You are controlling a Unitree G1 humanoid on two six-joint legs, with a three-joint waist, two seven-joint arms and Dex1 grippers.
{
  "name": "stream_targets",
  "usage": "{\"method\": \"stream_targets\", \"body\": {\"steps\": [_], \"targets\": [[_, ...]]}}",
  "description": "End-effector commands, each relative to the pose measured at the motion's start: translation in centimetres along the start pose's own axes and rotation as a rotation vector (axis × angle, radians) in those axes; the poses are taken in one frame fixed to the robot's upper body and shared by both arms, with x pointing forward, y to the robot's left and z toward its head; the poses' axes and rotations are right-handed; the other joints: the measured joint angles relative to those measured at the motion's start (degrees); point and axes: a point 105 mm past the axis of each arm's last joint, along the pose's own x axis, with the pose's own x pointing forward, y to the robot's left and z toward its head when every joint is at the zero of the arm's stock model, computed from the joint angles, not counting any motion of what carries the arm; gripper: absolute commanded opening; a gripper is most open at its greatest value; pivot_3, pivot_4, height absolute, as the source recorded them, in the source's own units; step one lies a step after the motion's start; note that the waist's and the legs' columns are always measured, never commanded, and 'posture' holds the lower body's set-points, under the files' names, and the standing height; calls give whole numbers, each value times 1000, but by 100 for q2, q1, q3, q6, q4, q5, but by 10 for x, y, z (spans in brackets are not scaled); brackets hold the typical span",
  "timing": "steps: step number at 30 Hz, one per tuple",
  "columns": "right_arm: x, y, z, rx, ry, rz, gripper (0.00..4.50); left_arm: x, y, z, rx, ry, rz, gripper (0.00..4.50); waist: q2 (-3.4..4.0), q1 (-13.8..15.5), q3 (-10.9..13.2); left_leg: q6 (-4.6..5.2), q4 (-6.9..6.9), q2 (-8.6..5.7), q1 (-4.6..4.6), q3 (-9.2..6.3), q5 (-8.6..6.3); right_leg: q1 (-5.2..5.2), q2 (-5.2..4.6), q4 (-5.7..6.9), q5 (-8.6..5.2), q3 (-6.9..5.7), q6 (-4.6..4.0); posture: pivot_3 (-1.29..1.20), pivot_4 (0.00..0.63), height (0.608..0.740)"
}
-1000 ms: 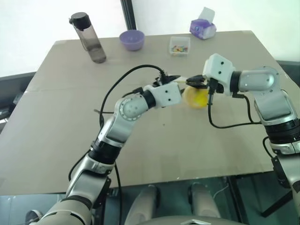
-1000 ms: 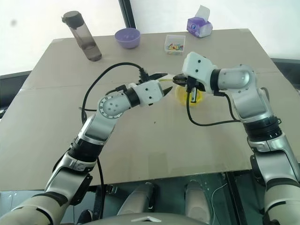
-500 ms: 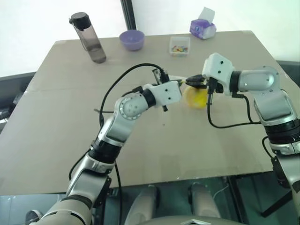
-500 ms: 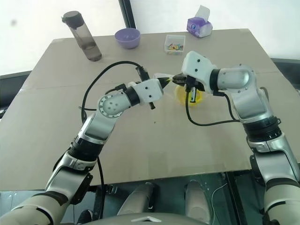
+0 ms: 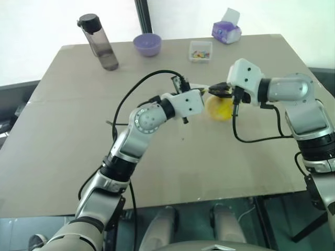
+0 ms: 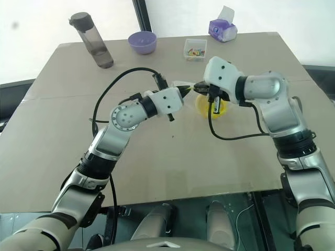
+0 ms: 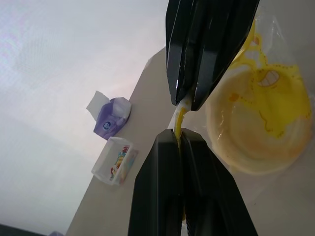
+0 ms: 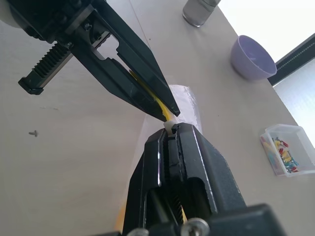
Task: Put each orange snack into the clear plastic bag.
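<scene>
Looking along the left gripper (image 7: 181, 135), I saw its fingers pinched tight on the yellow seal strip of the clear plastic bag (image 7: 275, 64), nose to nose with the right gripper (image 8: 170, 129), clamped on the same strip. The head views showed the bag held above mid-table (image 5: 78, 157). Inside sat the orange snack (image 7: 258, 125), round and yellow-orange.

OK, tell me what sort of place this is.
Probably an indoor test room: a plain brown table beside a bright window, set with props such as a water bottle, a purple bowl and a tissue box.
</scene>
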Motion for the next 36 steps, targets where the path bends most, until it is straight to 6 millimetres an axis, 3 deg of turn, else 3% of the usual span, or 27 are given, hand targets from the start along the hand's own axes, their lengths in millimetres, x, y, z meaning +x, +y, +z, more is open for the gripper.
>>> {"method": "stream_targets", "body": {"steps": [1, 8, 11, 36], "targets": [[-12, -10, 7, -44, 0, -46, 0, -2, 12, 0, 18, 6, 45, 54, 0, 1, 0, 0, 0, 0, 0, 0, 0, 0, 0, 0, 0, 0, 0, 0, 150, 739], [-14, -9, 5, -43, 6, -36, 0, -4, 10, -2, 13, 15, 45, 54, 0, 3, 0, 0, 0, 0, 0, 0, 0, 0, 0, 0, 0, 0, 0, 0, 150, 739], [-13, -8, 8, -40, -7, -37, 1007, -3, 10, -1, 11, 12, 47, 0, 0, 2, 0, 0, 0, 0, 0, 0, 0, 0, 0, 0, 0, 0, 0, 0, 150, 739], [3, -7, 14, -33, -57, -39, 1007, -1, 5, 5, -6, -13, 37, 0, 0, 2, 0, 0, 0, 0, 0, 0, 0, 0, 0, 1, 0, 0, 0, 0, 150, 739]]}}
